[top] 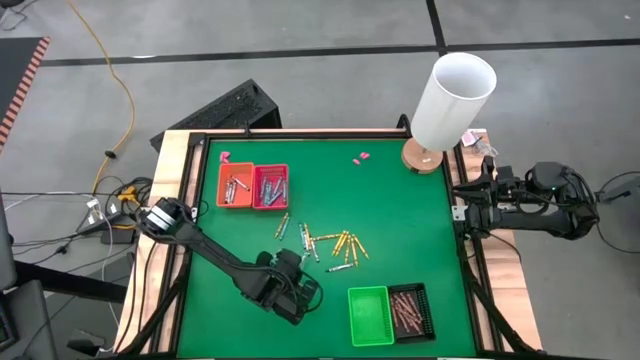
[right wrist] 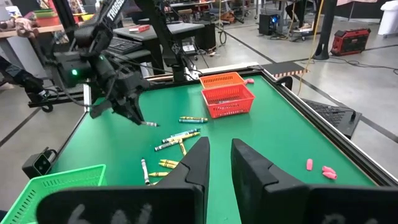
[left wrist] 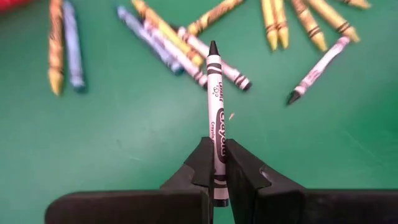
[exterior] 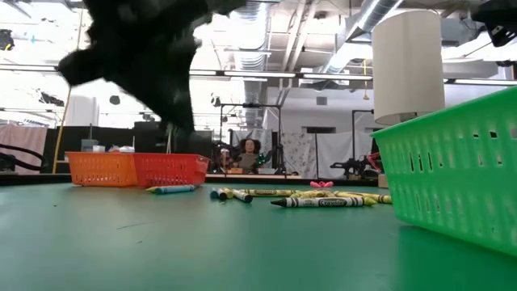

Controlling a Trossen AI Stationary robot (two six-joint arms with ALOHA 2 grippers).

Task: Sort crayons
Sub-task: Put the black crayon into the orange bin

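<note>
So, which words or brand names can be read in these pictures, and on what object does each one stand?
"Crayola": on the paper wrapper of the white crayon held in the left gripper.
Smaller print above it on the same wrapper: too blurred to read.
Wrappers of the loose crayons on the table: "Crayola" on one, the other print too small to read.

Bright lamps up on the ceiling [exterior: 266, 48] light the green table [top: 400, 230] evenly with soft, faint shadows, while the close dark arm [exterior: 145, 56] and green basket [exterior: 452, 170] look blurry.
</note>
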